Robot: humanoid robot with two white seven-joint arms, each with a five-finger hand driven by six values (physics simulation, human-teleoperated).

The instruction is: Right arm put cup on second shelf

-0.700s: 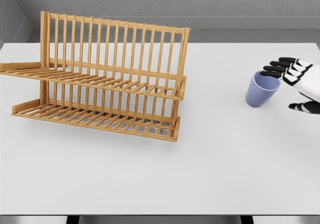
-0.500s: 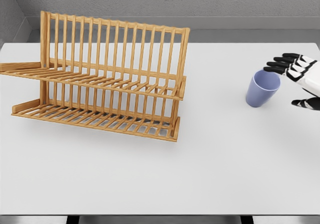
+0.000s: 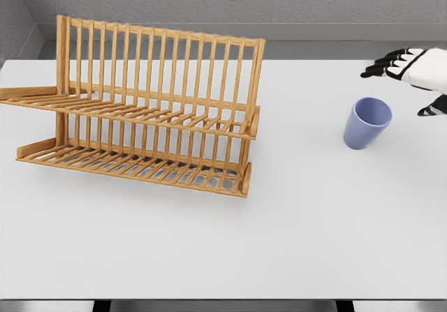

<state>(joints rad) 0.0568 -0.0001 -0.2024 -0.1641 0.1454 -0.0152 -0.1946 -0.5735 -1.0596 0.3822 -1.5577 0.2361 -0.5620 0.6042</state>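
We see wide bare tabletop in front of and right of the wooden two-tier rack, which stands at left, its left end running past the picture's edge. The cup stands well right of the rack, near the table's right side, apart from everything. It is periwinkle blue, handleless, tapered toward the base, mouth up and leaning slightly. Right hand hovers above and right of it, fingers spread, holding nothing, not touching.
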